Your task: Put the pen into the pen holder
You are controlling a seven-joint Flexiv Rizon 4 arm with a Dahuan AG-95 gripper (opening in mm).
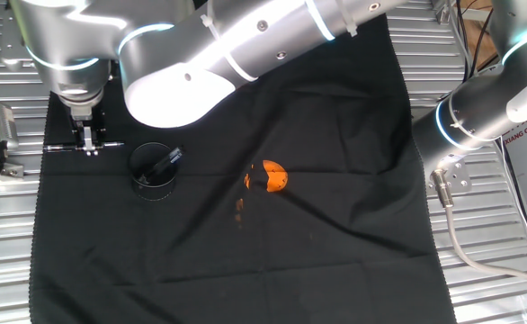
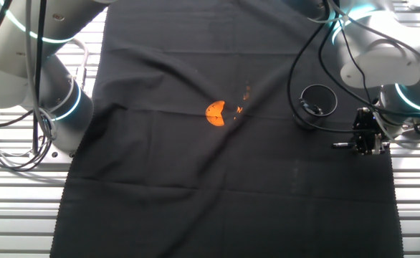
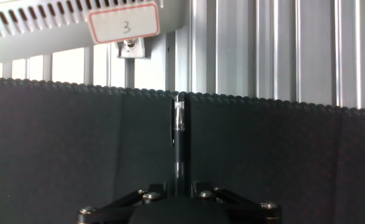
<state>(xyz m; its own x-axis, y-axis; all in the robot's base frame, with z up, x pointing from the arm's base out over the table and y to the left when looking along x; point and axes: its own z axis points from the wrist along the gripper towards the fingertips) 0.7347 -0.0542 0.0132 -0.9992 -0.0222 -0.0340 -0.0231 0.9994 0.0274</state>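
Note:
The pen [image 1: 61,147] is slender and dark with silvery glints. It lies level at the left edge of the black cloth. My gripper [image 1: 89,147] points straight down over its middle, jaws close against both sides, shut on it. In the hand view the pen [image 3: 179,134] runs away from my gripper [image 3: 179,186] toward the cloth's scalloped edge. In the other fixed view the pen's end [image 2: 341,145] sticks out left of the gripper [image 2: 368,145]. The pen holder [image 1: 153,171], a short black cup, stands just right of the gripper with a dark stick in it; it also shows in the other fixed view [image 2: 318,100].
A small orange object [image 1: 274,177] lies mid-cloth with orange crumbs [image 1: 240,209] beside it. The base of my arm [image 1: 479,112] stands at the right. Ribbed metal table [image 1: 3,225] surrounds the cloth. A labelled metal unit [image 3: 123,22] sits beyond the cloth edge.

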